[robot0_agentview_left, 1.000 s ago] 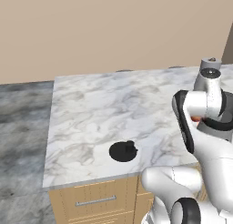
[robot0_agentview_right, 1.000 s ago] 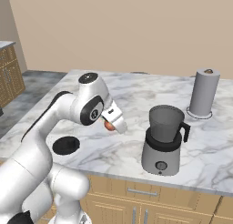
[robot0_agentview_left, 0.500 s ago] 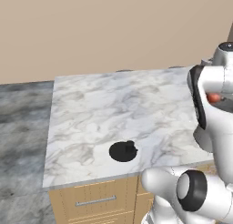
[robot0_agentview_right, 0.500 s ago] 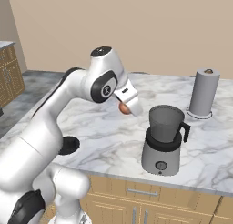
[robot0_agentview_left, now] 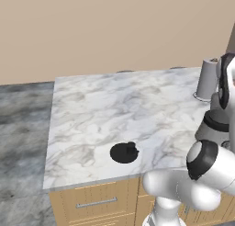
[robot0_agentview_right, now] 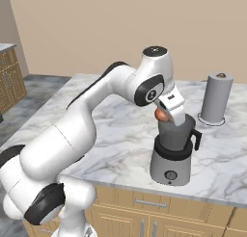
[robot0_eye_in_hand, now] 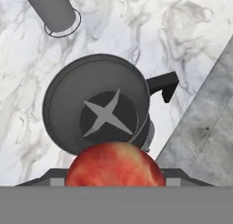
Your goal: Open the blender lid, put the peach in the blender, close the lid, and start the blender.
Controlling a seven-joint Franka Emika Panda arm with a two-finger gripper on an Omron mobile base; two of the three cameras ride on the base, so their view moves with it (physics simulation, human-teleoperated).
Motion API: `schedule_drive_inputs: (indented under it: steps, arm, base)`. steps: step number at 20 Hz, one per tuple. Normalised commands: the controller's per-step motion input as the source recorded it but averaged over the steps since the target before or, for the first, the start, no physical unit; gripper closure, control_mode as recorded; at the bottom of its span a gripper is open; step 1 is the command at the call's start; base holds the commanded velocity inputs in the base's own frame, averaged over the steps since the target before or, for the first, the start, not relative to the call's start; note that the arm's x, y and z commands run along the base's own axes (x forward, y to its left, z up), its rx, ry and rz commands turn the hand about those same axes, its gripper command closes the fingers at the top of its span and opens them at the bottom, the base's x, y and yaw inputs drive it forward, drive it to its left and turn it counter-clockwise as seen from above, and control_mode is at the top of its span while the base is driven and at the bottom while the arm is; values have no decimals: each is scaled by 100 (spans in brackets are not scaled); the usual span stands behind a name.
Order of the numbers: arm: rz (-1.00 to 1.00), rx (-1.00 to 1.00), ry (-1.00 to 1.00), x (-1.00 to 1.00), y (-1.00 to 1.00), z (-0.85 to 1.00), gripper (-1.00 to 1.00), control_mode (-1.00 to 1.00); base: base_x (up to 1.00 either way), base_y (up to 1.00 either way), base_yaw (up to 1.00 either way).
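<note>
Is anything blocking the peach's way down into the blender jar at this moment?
Nothing visible. The blender stands open, blades showing; its lid lies apart on the counter. The pincer holds the peach at the jar's rim.

end effector fingers partly hide the peach — blender (robot0_agentview_left: 215, 127) half behind the arm.

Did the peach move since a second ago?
Yes. In the right base view, the gripper carried the peach rightward, toward the blender; it now sits over the open jar's rim.
</note>
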Motion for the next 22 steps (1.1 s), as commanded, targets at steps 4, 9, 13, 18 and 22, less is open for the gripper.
schedule_drive_inputs:
  steps: [4,9,13,18,22]
  arm:
    - [0,9,1,29,-44,-24,100,-100]
    - [2,0,6,37,-11,-57,100,-100]
    - [2,0,5,36,0,-68,100,-100]
    - [2,0,3,25,0,-48,100,-100]
    - [4,0,1,4,0,-42,100,-100]
  base:
    - [0,0,0]
    - [0,0,0]
    - [0,0,0]
    - [0,0,0]
    - [0,0,0]
